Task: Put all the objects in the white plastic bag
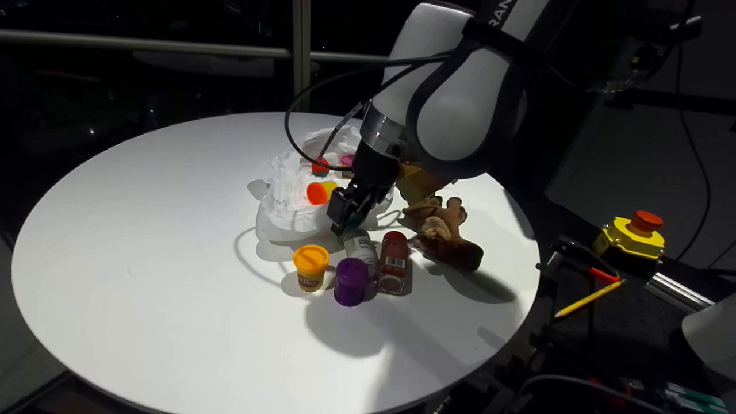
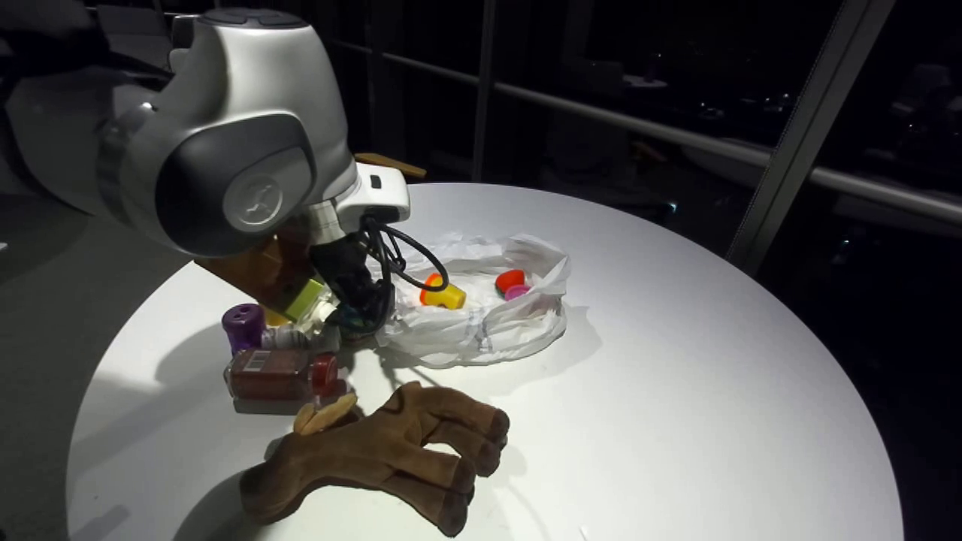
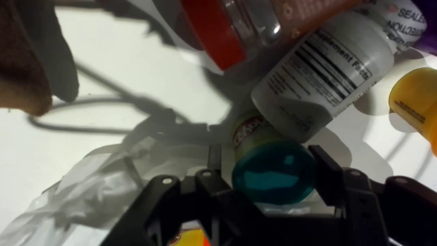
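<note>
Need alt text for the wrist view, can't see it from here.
The open gripper straddles a teal-lidded tub, a gap visible at picture left. Above it lie a white supplement bottle and a red-capped bottle; the wrinkled white plastic bag fills the lower left, and an orange tub is cut off at the right edge.

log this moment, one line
jaws: open, flanking teal-lidded cup; white bag: three cups showing; outside: orange cup, purple container, white bottle, red-capped jar, brown plush

Bottle (image 3: 322,80) crowding tub (image 3: 271,167), free tabletop (image 1: 161,230) beside bag (image 1: 287,221)
</note>
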Controlling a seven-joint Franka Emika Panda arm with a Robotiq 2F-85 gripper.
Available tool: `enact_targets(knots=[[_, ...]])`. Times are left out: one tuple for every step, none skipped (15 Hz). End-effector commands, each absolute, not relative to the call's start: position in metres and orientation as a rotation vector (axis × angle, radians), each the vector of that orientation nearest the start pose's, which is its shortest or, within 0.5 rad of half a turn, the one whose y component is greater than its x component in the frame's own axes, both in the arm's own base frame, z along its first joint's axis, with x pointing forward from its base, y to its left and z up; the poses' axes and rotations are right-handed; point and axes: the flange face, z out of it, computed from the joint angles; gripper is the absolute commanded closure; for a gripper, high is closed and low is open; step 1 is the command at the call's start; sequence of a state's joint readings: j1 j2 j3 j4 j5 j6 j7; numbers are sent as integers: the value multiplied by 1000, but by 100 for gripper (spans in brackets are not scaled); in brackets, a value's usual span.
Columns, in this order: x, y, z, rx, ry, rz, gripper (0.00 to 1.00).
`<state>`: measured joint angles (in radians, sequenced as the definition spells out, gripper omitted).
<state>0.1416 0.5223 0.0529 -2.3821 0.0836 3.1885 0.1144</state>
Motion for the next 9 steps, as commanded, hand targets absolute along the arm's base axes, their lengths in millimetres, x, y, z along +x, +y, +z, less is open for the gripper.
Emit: enact_targets(knots=[[511,92,145,-3040,0,-507,65],[510,91,150,-3038,8,-522,72],[510,90,157,-3038,6,-546,73],[510,90,166,-3033,6,-567,73],[511,90,177,-3025,5,-596,73],[511,91,185,-3021,6,-605,73],[509,92,194,-3018,6,-598,73],[506,93,202,-3018,11,-578,73],[501,94,207,-3017,7,-549,73]])
